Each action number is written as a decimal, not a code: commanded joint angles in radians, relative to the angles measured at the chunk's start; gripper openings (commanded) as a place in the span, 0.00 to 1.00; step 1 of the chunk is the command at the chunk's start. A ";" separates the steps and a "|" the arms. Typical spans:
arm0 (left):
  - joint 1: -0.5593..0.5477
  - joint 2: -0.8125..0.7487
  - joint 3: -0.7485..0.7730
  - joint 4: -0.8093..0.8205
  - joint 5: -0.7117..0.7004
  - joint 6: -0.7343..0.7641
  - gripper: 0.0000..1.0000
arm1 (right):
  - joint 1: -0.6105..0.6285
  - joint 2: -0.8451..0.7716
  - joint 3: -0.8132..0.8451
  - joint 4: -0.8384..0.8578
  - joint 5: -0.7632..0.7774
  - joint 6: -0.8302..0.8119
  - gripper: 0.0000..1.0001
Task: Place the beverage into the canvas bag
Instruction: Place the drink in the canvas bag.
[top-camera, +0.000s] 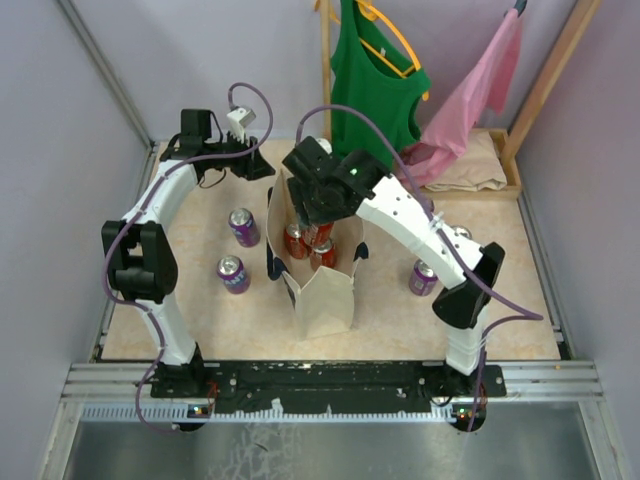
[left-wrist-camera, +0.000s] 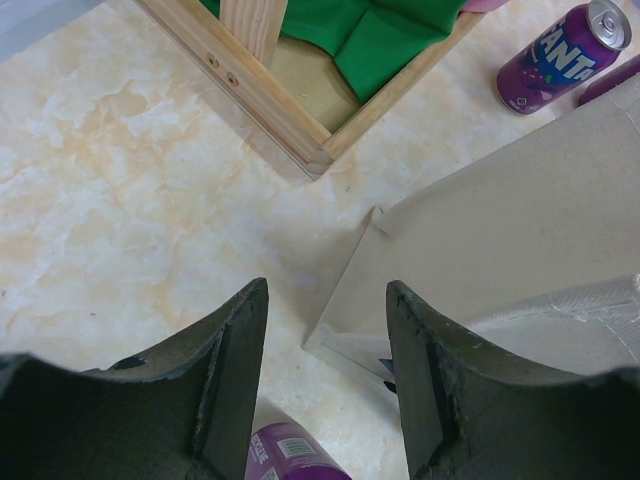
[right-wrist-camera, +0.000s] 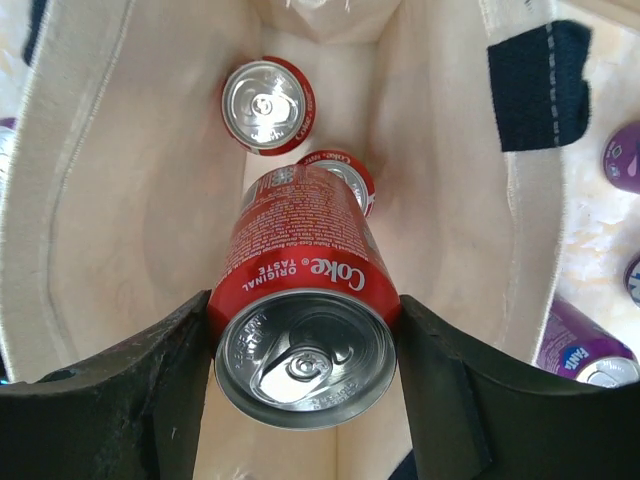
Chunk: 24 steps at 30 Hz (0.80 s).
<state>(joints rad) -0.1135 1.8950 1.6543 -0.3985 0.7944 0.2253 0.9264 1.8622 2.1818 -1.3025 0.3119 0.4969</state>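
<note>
The cream canvas bag (top-camera: 325, 295) with navy straps stands upright mid-table, its mouth open. My right gripper (top-camera: 316, 222) hangs over the mouth, shut on a red Coke can (right-wrist-camera: 305, 320) held upright just inside the bag (right-wrist-camera: 120, 200). Two more Coke cans (right-wrist-camera: 267, 105) (right-wrist-camera: 347, 175) stand on the bag's bottom below it. My left gripper (top-camera: 258, 168) is open and empty at the back left of the bag. In the left wrist view its fingers (left-wrist-camera: 325, 290) spread above bare tabletop next to the bag's corner (left-wrist-camera: 520, 230).
Purple Fanta cans stand left of the bag (top-camera: 243, 227) (top-camera: 233, 274) and right of it (top-camera: 423, 277). A wooden rack (top-camera: 325, 60) with a green top (top-camera: 375, 80) and a pink garment (top-camera: 470, 90) stands behind, with folded beige cloth (top-camera: 465, 165) on its base.
</note>
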 joint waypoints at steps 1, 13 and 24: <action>-0.002 -0.014 0.000 -0.014 0.020 0.021 0.57 | -0.003 -0.024 -0.028 0.134 -0.056 -0.030 0.00; -0.002 -0.009 -0.022 -0.045 0.034 0.049 0.57 | 0.003 0.070 -0.034 0.173 -0.182 -0.083 0.00; -0.002 -0.021 -0.044 -0.042 0.032 0.054 0.57 | 0.003 0.115 -0.063 0.200 -0.200 -0.115 0.00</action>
<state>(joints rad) -0.1135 1.8950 1.6154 -0.4351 0.8055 0.2649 0.9268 1.9781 2.0983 -1.1843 0.1356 0.4179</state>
